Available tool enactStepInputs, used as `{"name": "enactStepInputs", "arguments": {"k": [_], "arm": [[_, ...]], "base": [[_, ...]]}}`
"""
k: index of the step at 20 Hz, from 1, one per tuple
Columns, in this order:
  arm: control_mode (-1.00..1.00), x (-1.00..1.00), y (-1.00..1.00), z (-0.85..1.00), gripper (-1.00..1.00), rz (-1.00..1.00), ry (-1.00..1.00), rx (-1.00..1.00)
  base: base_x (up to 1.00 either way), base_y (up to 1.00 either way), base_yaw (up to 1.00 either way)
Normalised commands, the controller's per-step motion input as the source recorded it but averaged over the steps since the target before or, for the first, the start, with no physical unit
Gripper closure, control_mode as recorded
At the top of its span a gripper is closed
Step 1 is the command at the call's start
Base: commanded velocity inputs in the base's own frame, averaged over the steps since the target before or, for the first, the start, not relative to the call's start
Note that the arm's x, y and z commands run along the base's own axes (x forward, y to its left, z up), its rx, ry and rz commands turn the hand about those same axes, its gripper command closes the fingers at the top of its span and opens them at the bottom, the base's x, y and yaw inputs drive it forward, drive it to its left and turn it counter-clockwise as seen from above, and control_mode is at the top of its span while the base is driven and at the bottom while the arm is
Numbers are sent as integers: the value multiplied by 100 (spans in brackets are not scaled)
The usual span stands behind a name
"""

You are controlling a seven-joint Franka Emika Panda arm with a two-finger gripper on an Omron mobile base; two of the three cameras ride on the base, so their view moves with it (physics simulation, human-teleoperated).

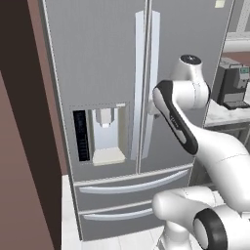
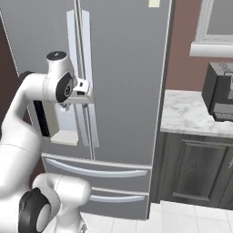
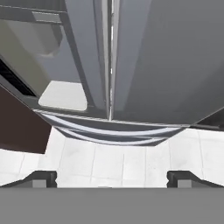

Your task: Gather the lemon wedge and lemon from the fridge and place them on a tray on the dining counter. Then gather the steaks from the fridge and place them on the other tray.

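Two shut fridge (image 1: 112, 73) doors before the wide-open, empty hand (image 3: 111, 177), coffee machine (image 2: 219, 93) on the counter (image 2: 191, 113) beside.

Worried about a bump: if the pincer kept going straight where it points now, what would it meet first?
Probably the closed grey steel fridge, near the seam between its doors; the open pincer holds nothing. Depth is unclear.

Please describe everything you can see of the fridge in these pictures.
The fridge is tall, grey and metallic-looking, with two upper doors, both closed, meeting at a narrow seam. Two long pale vertical handles flank that seam. The left door carries a dispenser recess with a dark side panel and a pale shelf. Below are two closed drawers with curved bar handles. It stands on a pale tiled floor between a brown wall and a dark cabinet. The open gripper is at the handles.
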Motion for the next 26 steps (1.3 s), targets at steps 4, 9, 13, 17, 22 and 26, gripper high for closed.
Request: {"name": "enactStepInputs", "arguments": {"k": [4,9,13,17,22,26], "arm": [[-100,8,-9,1,-100,6,-41,-1],[-100,27,-9,8,-100,1,-22,0],[-100,38,-9,33,-100,-1,-1,3],[-100,51,0,39,-100,-7,0,1],[-100,40,3,24,-100,-7,1,0],[-100,18,5,4,-100,-1,0,0]], "base": [[0,0,0],[0,0,0],[0,0,0],[0,0,0],[0,0,0],[0,0,0]]}}
